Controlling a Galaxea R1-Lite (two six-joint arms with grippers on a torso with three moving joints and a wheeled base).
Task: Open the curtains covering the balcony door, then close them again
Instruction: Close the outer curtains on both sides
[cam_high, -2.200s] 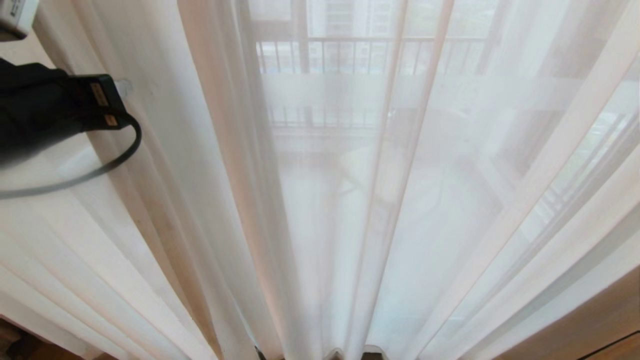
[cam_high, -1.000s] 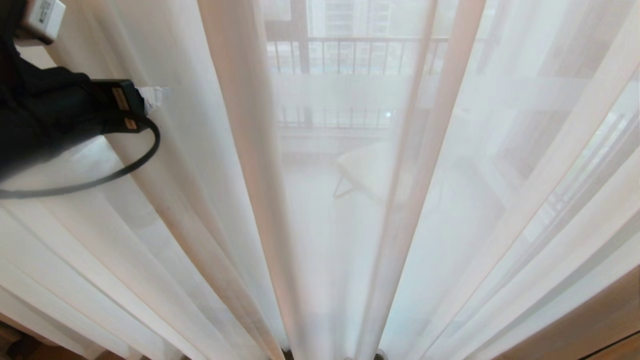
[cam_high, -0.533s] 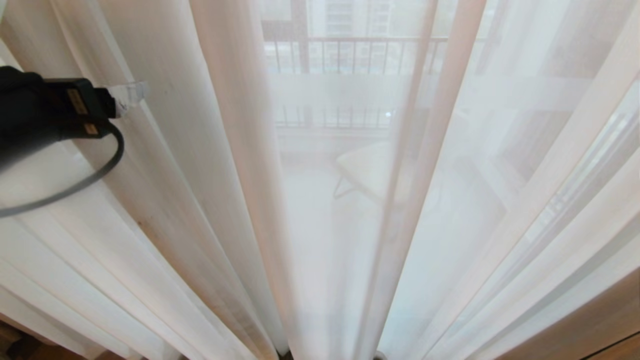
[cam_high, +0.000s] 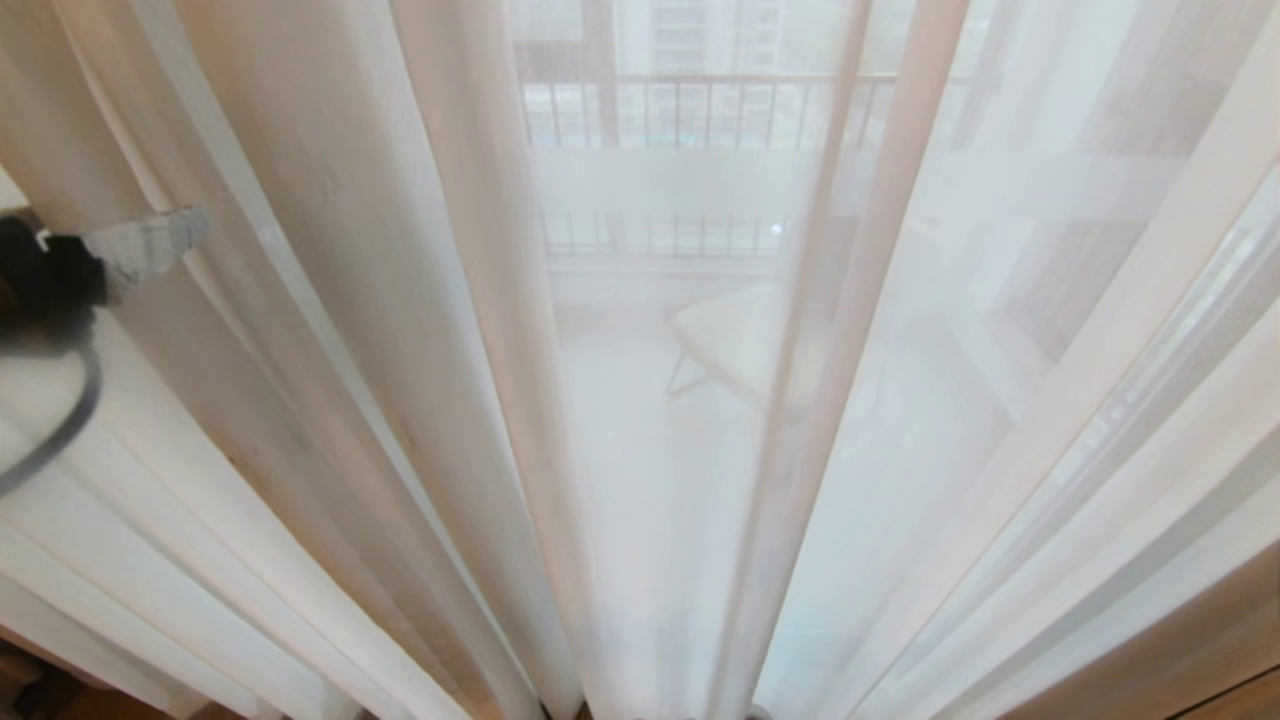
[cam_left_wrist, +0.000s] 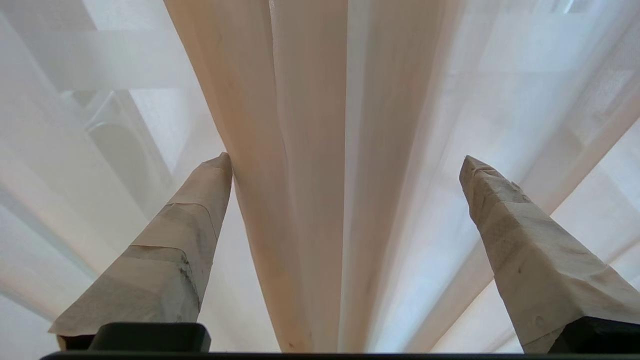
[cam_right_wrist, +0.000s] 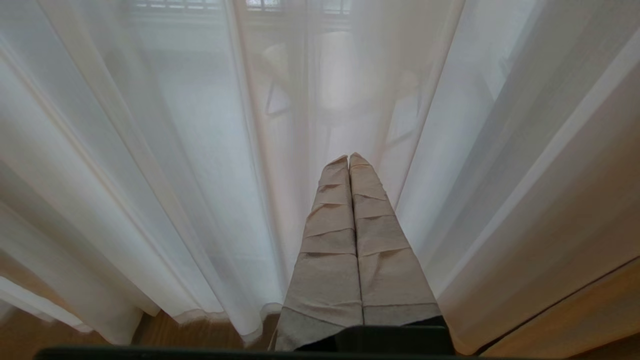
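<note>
The curtains (cam_high: 640, 400) hang drawn across the whole head view as thin white sheers in long pleats. The balcony door stands behind them and shows only as faint shapes. My left gripper (cam_high: 150, 245) is at the far left, pointing into the pleats. In the left wrist view this gripper (cam_left_wrist: 345, 161) is open, its taped fingers (cam_left_wrist: 200, 200) wide apart. A beige-tinted fold of the curtains (cam_left_wrist: 300, 200) hangs between them, ungripped. My right gripper (cam_right_wrist: 348, 157) is shut and holds nothing, parked low in front of the sheers (cam_right_wrist: 175, 175), near their hem.
Through the sheers I see a pale chair (cam_high: 740, 350) and a dark railing (cam_high: 700, 100) beyond. Wooden floor (cam_right_wrist: 200, 332) shows under the hem. A brown wooden surface (cam_high: 1230, 650) lies at the lower right.
The left arm has drawn back toward the left edge of the head view and sunk lower, so less of it shows. The pleats beside it have shifted slightly.
</note>
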